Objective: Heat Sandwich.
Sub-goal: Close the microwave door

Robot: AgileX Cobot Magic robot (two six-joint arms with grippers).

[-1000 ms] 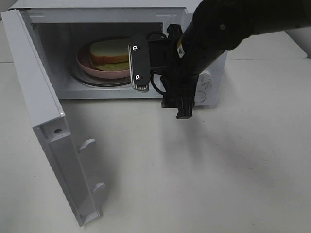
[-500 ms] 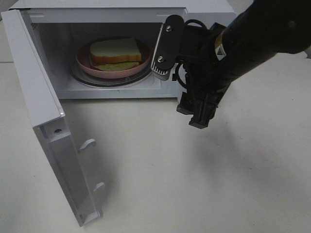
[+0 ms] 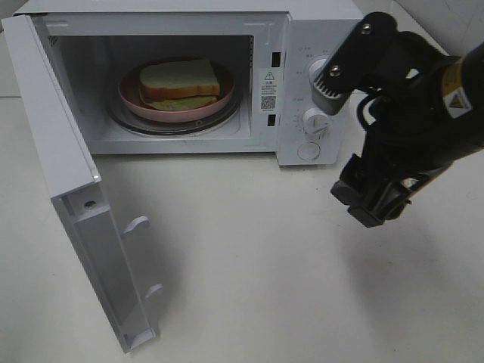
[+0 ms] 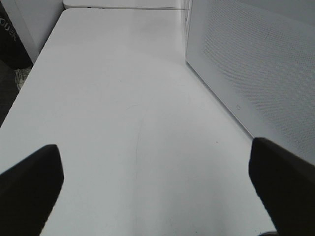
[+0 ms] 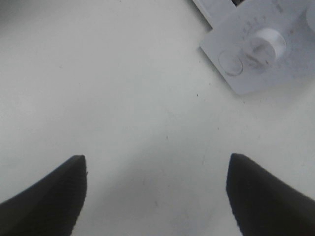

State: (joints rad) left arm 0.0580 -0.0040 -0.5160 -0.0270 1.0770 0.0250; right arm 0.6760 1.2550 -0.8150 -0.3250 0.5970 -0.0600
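Observation:
The sandwich (image 3: 180, 79), white bread with a green layer, lies on a round pink plate (image 3: 181, 115) on the turntable inside the open microwave (image 3: 318, 23). In front of the control panel, off to the right, my right gripper (image 3: 372, 206) hangs above the table, open and empty. The right wrist view shows its two dark fingertips wide apart (image 5: 157, 196) over bare table, with the panel's dial (image 5: 266, 42) beyond. My left gripper (image 4: 157, 189) is open and empty over the table beside the microwave's perforated outer wall (image 4: 256, 64); it is outside the high view.
The microwave door (image 3: 68, 166) stands swung open to the left, reaching toward the table's front edge. A round button (image 5: 230, 63) sits below the dial on the panel. White tabletop (image 3: 249, 257) stretches in front of the oven.
My right arm has drawn back out of the microwave opening and swung to the right, past the control panel. The sandwich and plate stay on the turntable, now fully in view.

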